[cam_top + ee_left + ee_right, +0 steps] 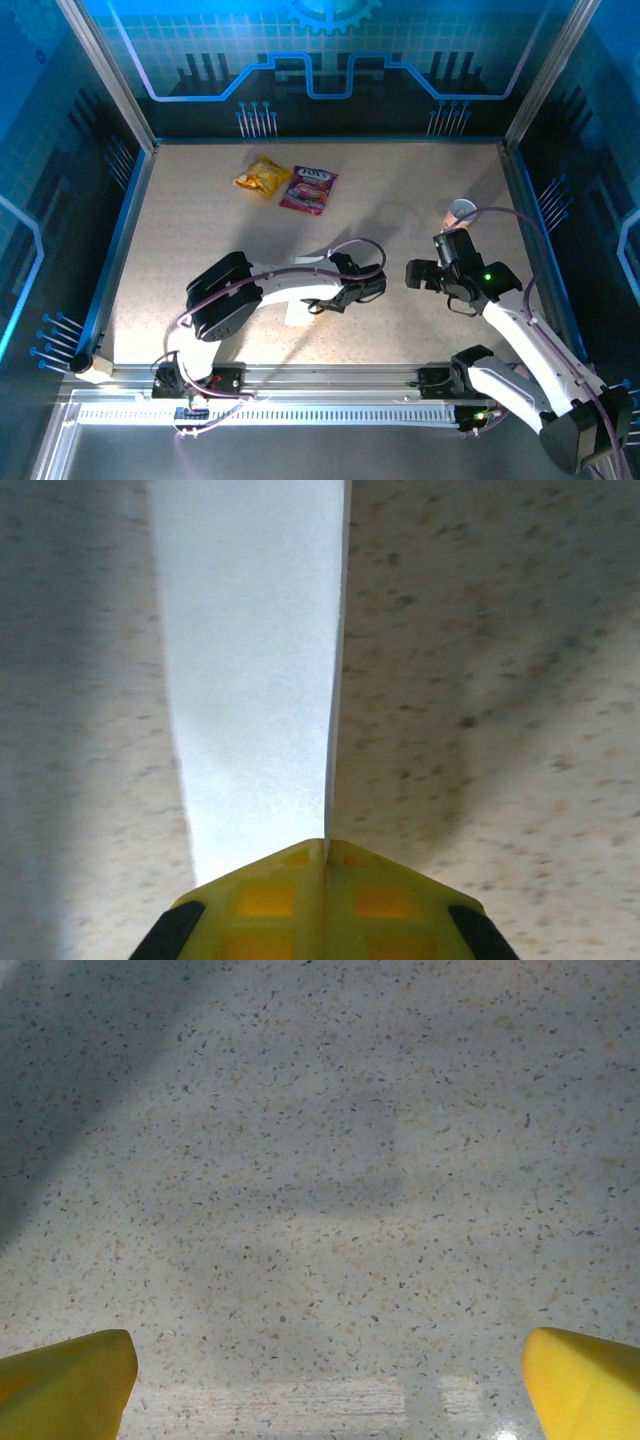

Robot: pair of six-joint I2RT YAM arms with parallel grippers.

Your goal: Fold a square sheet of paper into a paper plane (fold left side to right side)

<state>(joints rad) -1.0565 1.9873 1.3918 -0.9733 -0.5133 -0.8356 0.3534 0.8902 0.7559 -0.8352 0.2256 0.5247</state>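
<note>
Left wrist view: the left gripper (325, 852) is closed, its fingers meeting on the edge of the paper (250, 680), which runs away from them as a narrow white strip. Top view: the paper sits centrally, toward the near edge of the table (180, 230). The right gripper (413, 273) stands wide open over bare surface to its right. The yellow packet (263, 177) and pink packet (308, 190) lie by the far edge and the cup (461, 211) near the right edge, with open room between.
</note>
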